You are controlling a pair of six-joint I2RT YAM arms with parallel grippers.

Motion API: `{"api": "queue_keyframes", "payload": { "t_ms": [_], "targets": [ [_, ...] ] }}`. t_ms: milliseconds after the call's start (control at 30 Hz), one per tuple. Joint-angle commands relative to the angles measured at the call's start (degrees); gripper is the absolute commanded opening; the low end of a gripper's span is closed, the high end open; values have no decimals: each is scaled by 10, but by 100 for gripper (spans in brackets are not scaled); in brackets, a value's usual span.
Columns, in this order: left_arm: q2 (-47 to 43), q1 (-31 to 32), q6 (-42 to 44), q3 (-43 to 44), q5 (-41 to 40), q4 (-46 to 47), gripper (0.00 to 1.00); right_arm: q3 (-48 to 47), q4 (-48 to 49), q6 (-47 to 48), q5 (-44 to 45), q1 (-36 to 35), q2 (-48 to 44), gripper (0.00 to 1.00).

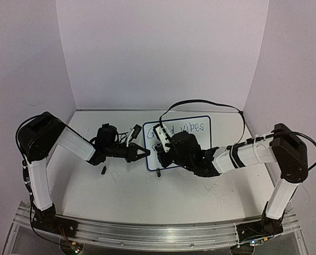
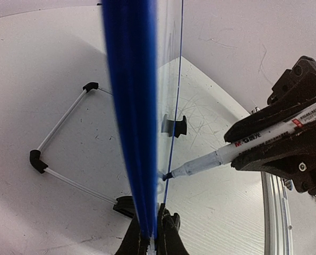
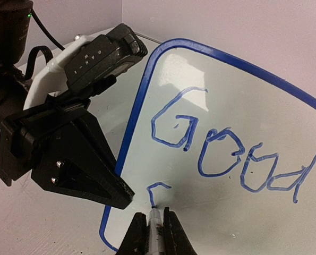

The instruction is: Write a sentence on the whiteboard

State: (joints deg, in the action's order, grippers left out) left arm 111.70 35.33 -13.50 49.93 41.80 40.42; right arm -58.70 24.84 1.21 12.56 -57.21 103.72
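The whiteboard (image 1: 187, 142) stands upright mid-table, white with a blue frame. My left gripper (image 1: 143, 153) is shut on its left edge; the left wrist view shows the frame (image 2: 130, 106) edge-on between my fingers (image 2: 171, 239). My right gripper (image 3: 153, 220) is shut on a marker (image 3: 154, 228), also visible in the left wrist view (image 2: 253, 144). The marker's tip touches the board's lower left. The sentence (image 3: 227, 154) reads "Good" in blue, with "vibes" (image 1: 193, 127) to its right. A short hooked stroke (image 3: 156, 190) begins a second line.
A small black marker cap (image 1: 103, 170) lies on the table left of the board. The board's black foot (image 1: 159, 172) rests on the tabletop. A thin wire stand with black corners (image 2: 38, 160) sits behind the board. Walls enclose the back and sides.
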Motion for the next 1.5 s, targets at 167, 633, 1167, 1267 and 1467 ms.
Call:
{"api": "queue_keyframes", "payload": {
  "t_ms": [167,633,1167,1267,1467],
  "targets": [
    [-5,-6,24,17,-86,-40,0,10,-8,-26,18,-3,-7,0],
    [-5,-5,25,18,-86,-41,0,-9,-4,-32,-5,-10,16,0],
    [-6,-5,28,17,-88,-44,0,10,7,-36,-2,-9,-43,0],
    [-5,-5,28,18,-88,-44,0,31,4,-34,-4,-9,-69,0],
    [-3,-4,28,20,-87,-44,0,33,6,-32,4,-1,-55,0]
  ]
}}
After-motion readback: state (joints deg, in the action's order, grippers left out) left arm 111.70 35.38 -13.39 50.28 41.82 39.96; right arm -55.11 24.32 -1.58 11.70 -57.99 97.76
